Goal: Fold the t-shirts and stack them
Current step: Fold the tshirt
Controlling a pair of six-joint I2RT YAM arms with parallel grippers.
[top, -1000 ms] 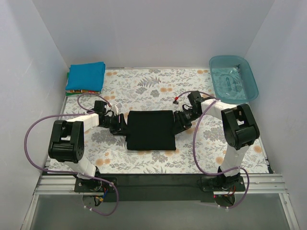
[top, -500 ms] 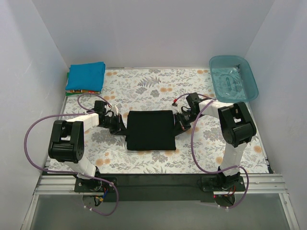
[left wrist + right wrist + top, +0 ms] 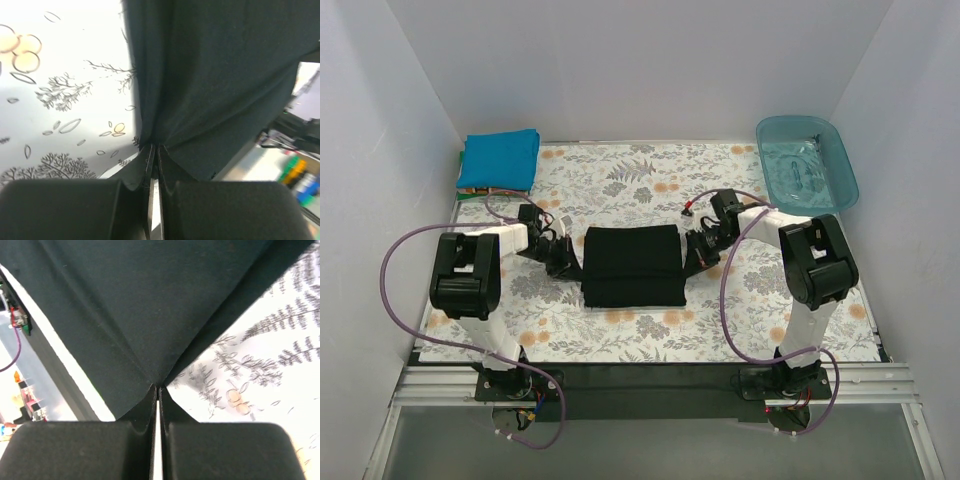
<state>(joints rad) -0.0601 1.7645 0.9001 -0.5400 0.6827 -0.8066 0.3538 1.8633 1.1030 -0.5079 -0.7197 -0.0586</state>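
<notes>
Both sides of the soft black t-shirt (image 3: 631, 265) have been drawn slightly back, shortening its rectangle mid-table on the floral tablecloth (image 3: 620, 185). A translucent teal tub (image 3: 825, 190) sits far right and a folded blue t-shirt (image 3: 500, 158) far left. The left gripper (image 3: 154, 150) and right gripper (image 3: 157, 390) each pinch black cloth

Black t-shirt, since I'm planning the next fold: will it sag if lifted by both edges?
Probably floppy: the black t-shirt puckers into creases where the left hand and right hand pinch it, so its middle would likely sag. Likely light too: thin edge pinches seem enough to tent it.
</notes>
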